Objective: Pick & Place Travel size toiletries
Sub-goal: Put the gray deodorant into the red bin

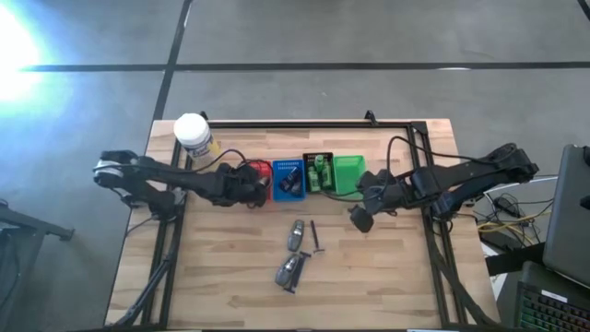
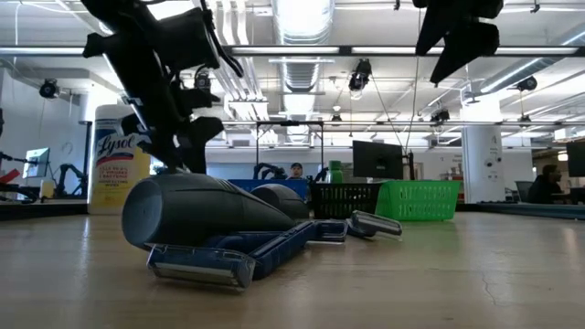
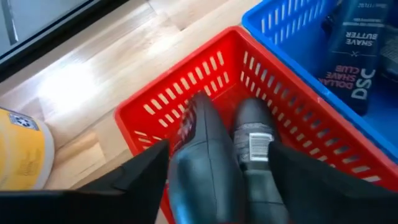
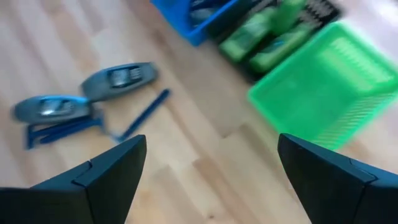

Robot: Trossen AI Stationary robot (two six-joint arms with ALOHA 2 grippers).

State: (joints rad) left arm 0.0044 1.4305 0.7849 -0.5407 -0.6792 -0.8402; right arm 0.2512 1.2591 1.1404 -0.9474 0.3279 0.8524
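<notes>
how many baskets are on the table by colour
red basket: 1
blue basket: 1
black basket: 1
green basket: 1
total: 4

Both arms are dark, almost black, and built from rounded links with thick joints. The left arm [image 1: 175, 180] has a shiny pale cap on the joint at its outer end, and a thin black cable runs in a curve along its upper side. The right arm [image 1: 452, 180] carries looped black cables near its wrist. The fingers [image 4: 106, 177] of the right gripper [image 4: 211, 177] are flat, matte black and wedge-shaped with sharp edges. The left gripper [image 3: 217, 171] has similar dark angular fingers [image 3: 146, 171].
</notes>
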